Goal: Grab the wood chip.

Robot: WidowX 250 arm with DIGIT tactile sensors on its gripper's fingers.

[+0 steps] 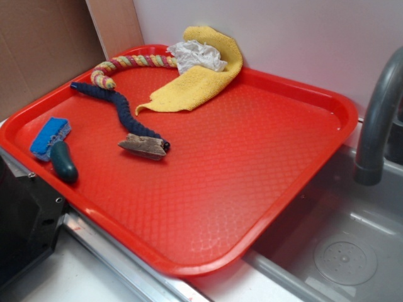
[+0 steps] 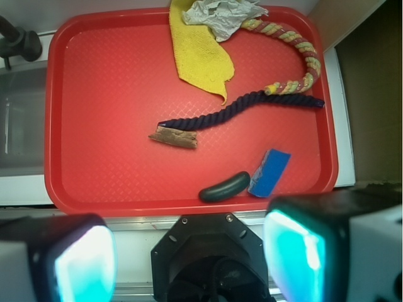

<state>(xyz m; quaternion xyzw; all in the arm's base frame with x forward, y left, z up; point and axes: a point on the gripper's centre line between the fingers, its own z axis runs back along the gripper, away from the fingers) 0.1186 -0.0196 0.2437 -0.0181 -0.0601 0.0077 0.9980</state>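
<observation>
1. One red tray (image 1: 264,157) fills most of the exterior view, sitting over a grey sink (image 1: 340,251), with the faucet (image 1: 378,119) at the right edge.
2. Wood chip (image 1: 142,146) lies flat on the tray, left of centre in the exterior view; in the wrist view it sits near frame centre (image 2: 173,138).
3. Dark blue rope (image 1: 116,107) runs diagonally from the upper left down to the chip; its lower end is touching or just beside the chip's upper edge, cannot tell which.
4. Multicoloured rope (image 1: 129,64) curves along the tray's upper-left rim, its far end going under a crumpled white wad (image 1: 196,55).
5. The wad sits on a yellow cloth (image 1: 201,78) at the top centre of the exterior view.
6. Blue sponge and a dark green cucumber-like object lie at the tray's left side, apart from the chip.
7. Hand (image 2: 189,258): two fingers at the bottom of the wrist view, spread wide apart, released, nothing between them. It hangs well apart from the chip, over the tray's near edge.
</observation>
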